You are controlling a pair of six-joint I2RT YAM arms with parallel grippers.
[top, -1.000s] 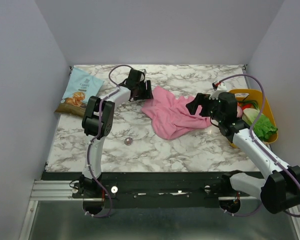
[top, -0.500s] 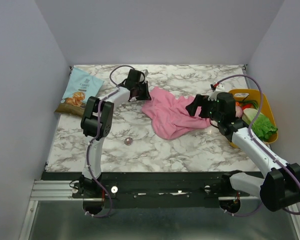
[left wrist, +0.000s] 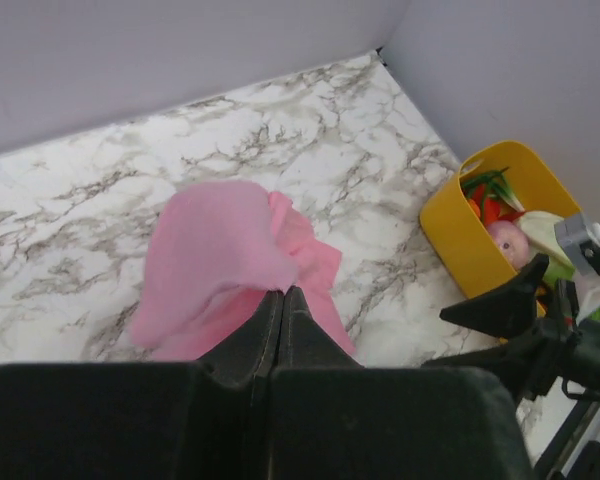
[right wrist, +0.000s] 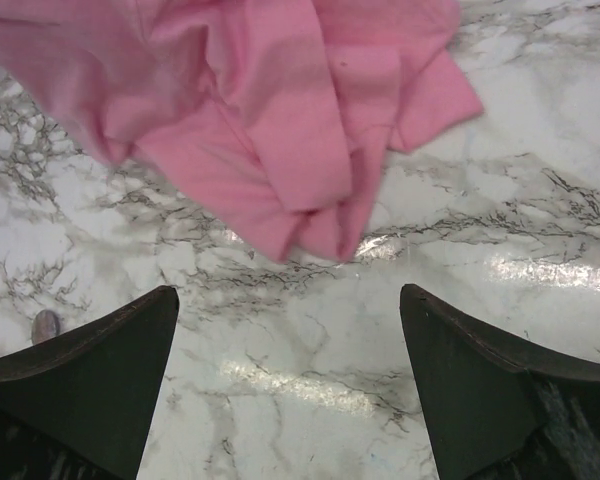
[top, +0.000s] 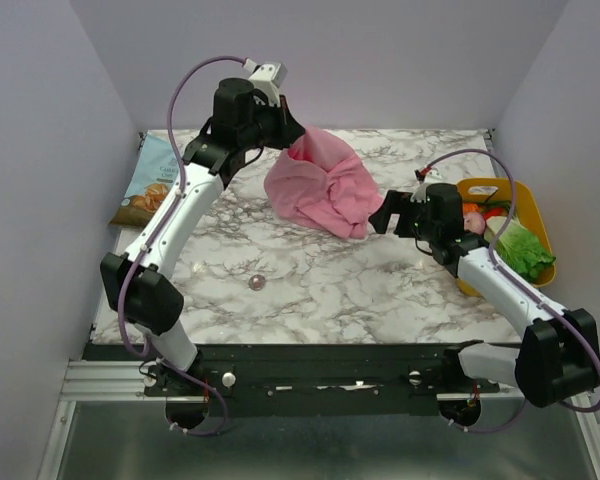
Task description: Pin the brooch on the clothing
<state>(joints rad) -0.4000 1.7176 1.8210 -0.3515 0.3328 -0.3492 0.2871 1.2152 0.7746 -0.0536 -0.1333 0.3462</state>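
Note:
The clothing [top: 320, 185], a pink T-shirt, is held up at one end, the rest still on the marble table. My left gripper [top: 290, 138] is raised high and shut on its upper edge. In the left wrist view the shut fingertips [left wrist: 282, 293] pinch the pink fabric [left wrist: 215, 250]. The brooch [top: 257, 283], a tiny greyish disc, lies alone on the marble left of centre, also at the left edge of the right wrist view [right wrist: 45, 325]. My right gripper [top: 385, 215] stands open just right of the shirt's lower folds [right wrist: 270, 120], nothing between its fingers [right wrist: 90, 370].
A blue snack bag [top: 148, 180] lies at the back left. A yellow bin [top: 505, 190] with vegetables stands at the right edge, seen also in the left wrist view [left wrist: 470, 235]. Grey walls close in the table on three sides.
My left gripper shut on the shirt's edge and rose, lifting one end of the shirt off the table. The right gripper dipped slightly, still open. The brooch stayed put.

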